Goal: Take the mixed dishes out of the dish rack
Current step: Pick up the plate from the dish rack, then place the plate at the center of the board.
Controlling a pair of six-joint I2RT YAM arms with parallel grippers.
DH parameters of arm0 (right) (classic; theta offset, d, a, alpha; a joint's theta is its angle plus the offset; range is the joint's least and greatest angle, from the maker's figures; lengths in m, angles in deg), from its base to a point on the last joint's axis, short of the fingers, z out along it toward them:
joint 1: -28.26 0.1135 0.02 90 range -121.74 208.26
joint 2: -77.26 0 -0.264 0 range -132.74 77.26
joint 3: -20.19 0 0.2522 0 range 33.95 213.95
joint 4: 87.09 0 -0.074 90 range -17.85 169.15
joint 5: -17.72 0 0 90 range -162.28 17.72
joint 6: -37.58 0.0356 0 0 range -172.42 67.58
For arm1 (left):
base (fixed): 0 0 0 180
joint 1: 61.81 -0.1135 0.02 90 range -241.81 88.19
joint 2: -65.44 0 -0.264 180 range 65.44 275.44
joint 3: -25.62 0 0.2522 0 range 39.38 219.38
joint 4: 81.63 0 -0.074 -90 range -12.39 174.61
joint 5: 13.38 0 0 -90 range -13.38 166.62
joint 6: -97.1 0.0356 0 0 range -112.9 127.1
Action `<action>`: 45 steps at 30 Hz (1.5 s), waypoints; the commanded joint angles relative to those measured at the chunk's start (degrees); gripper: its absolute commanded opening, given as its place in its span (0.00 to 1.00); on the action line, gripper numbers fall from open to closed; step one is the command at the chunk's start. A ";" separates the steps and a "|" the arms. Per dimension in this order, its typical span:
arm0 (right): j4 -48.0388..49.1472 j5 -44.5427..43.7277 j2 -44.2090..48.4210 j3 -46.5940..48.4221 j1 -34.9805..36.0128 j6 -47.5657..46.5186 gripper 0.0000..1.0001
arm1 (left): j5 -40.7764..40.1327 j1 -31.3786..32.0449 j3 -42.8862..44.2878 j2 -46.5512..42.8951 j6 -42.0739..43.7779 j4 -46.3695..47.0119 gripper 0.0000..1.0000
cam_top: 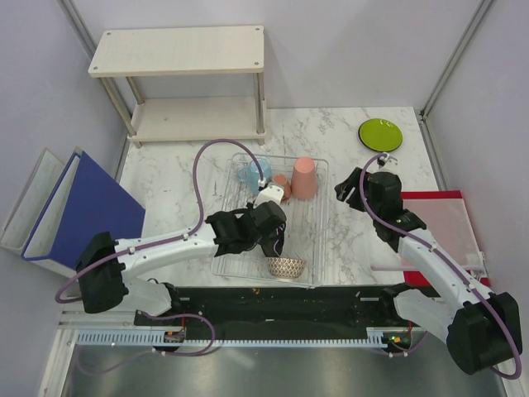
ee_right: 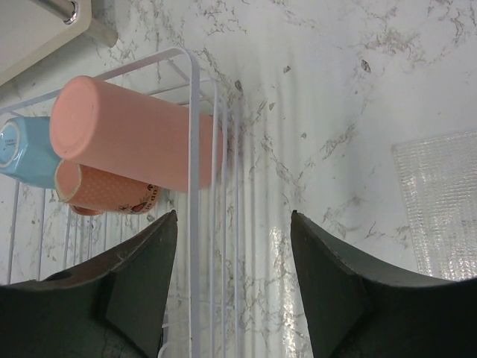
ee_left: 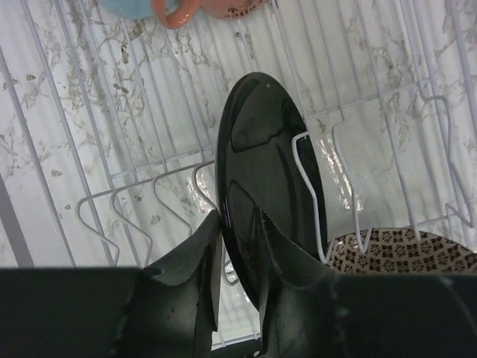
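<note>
The wire dish rack (cam_top: pixel 318 225) lies mid-table. In it a black plate (ee_left: pixel 261 156) stands on edge between wire prongs. My left gripper (cam_top: pixel 269 231) (ee_left: pixel 238 220) is shut on its upper rim, one finger on each face. A net-patterned bowl (cam_top: pixel 286 266) (ee_left: pixel 402 250) sits just beside it. At the rack's far end lie a pink cup (cam_top: pixel 304 177) (ee_right: pixel 130 130), a light blue cup (cam_top: pixel 254 172) (ee_right: pixel 22 149) and a salmon mug (ee_right: pixel 97 190). My right gripper (cam_top: pixel 349 187) (ee_right: pixel 233 216) hangs open over the rack's right rim (ee_right: pixel 192 186), holding nothing. A lime green plate (cam_top: pixel 380 134) rests on the table at the far right.
A two-tier beige shelf (cam_top: pixel 178 83) stands at the back left. A blue panel (cam_top: pixel 91 207) leans by the table's left edge. A red mat with a clear sheet (cam_top: pixel 438 231) lies at the right, under my right arm.
</note>
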 commanded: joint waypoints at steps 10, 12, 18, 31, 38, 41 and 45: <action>2.77 -0.35 1.66 -1.20 0.22 -1.29 0.70 | -3.46 1.42 3.25 -2.80 -1.24 -3.45 0.02; 2.68 -0.53 1.92 -1.20 0.22 -1.20 0.70 | -3.81 1.68 4.74 -3.50 -0.97 -3.98 0.02; 2.50 -0.53 2.54 -1.20 0.13 -1.11 0.70 | -5.31 2.30 9.05 -5.26 -0.45 -6.18 0.02; 1.80 0.78 4.82 -0.94 0.22 -1.29 0.70 | -12.24 2.30 16.26 -9.74 -0.09 -6.97 0.02; 5.83 9.20 7.63 -0.59 0.22 -0.06 0.70 | -8.13 1.95 13.47 -15.89 0.96 2.86 0.02; 8.99 13.51 9.39 -0.67 0.22 1.69 0.70 | -2.77 0.63 11.01 -18.97 0.44 8.83 0.02; 11.55 16.16 12.46 -0.41 0.13 5.30 0.71 | 6.89 -3.84 8.45 -20.99 -2.20 13.50 0.02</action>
